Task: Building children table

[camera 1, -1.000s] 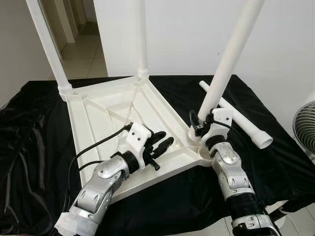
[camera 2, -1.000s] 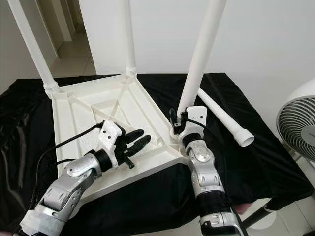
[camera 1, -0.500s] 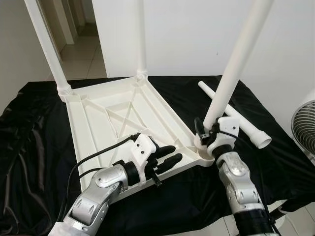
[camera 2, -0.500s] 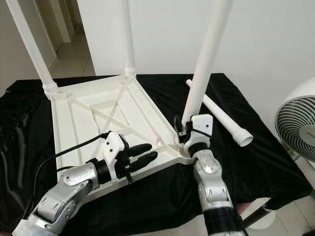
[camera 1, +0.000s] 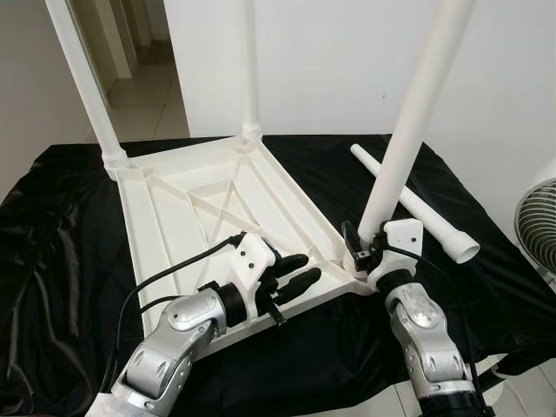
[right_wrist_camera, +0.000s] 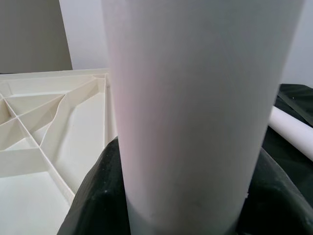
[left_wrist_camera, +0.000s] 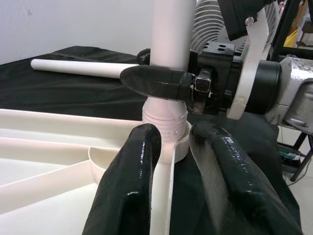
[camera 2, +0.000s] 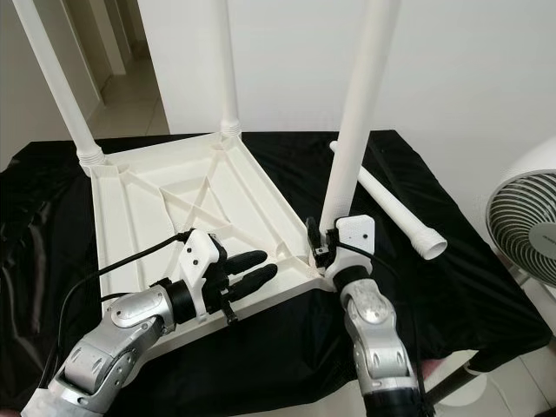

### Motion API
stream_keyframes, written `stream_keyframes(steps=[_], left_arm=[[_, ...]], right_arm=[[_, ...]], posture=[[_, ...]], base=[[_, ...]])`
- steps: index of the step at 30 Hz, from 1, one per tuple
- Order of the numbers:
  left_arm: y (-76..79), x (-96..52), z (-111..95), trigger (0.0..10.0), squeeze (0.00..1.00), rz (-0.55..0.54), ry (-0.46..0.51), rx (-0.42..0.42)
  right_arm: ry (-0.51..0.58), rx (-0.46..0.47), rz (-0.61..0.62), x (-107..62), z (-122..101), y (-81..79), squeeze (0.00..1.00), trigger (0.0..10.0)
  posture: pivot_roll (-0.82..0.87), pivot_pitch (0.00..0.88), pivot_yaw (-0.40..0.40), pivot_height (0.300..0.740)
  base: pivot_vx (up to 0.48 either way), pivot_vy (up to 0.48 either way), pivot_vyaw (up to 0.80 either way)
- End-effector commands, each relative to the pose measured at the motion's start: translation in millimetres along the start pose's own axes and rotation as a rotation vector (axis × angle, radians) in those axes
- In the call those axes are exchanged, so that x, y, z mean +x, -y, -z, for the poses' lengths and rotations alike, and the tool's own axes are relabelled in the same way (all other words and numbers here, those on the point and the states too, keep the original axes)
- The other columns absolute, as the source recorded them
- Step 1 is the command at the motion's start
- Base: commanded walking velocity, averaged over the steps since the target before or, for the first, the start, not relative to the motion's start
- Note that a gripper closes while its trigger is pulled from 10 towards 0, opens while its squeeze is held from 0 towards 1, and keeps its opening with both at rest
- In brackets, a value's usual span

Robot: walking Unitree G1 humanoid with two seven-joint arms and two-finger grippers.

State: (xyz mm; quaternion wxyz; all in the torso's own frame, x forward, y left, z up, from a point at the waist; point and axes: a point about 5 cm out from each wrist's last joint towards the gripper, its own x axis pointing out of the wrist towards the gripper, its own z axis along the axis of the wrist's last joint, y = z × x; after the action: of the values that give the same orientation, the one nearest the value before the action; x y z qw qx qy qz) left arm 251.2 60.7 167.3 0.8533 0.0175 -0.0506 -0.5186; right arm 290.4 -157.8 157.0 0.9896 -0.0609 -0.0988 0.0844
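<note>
At corner socket [left_wrist_camera: 171, 142]: right claw [camera 1: 365, 252] clamped on leg [camera 1: 408, 130]; left claw [camera 1: 295, 271] apart.

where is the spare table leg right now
The spare leg lies flat on the black cloth on the robot's right, just behind the upright leg that the right gripper holds at the tabletop's near corner.

The tabletop [camera 1: 200, 208] lies upside down on the cloth [camera 1: 52, 261], with two legs [camera 1: 87, 82] standing at its far corners. A third leg [camera 1: 408, 130] stands at the near right corner, and a loose leg [camera 1: 426, 213] lies on the cloth to its right, fan [camera 2: 521, 226] beyond.
</note>
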Motion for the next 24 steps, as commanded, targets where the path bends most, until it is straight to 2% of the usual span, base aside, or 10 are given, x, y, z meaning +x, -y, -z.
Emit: stream_keyframes(steps=[1,11,17,24], left_arm=[[2.5,-1.0,-0.5,10.0,0.0,0.002,0.001,-0.009],[2.4,1.0,-2.7,10.0,0.0,0.002,0.006,-0.014],[2.7,1.4,-3.1,10.0,0.0,0.004,0.008,-0.022],[4.5,0.8,-3.2,10.0,0.0,0.012,0.002,-0.022]], right_arm=[[-0.055,0.008,0.001,-5.0,9.4,-1.8,0.0,10.0],[-0.067,0.003,0.01,-6.8,10.6,0.7,0.0,10.0],[-0.07,0.001,0.053,-3.8,11.7,5.6,0.0,10.0],[-0.07,-0.01,0.035,1.2,12.1,7.4,0.0,10.0]], posture=[[0.0,0.007,0.016,0.74],[0.0,0.006,0.014,0.74],[0.0,0.005,0.017,0.74],[0.01,0.007,0.017,0.74]], base=[[0.0,0.0,0.0],[0.0,0.0,0.0],[0.0,0.0,0.0],[0.0,0.0,0.0]])
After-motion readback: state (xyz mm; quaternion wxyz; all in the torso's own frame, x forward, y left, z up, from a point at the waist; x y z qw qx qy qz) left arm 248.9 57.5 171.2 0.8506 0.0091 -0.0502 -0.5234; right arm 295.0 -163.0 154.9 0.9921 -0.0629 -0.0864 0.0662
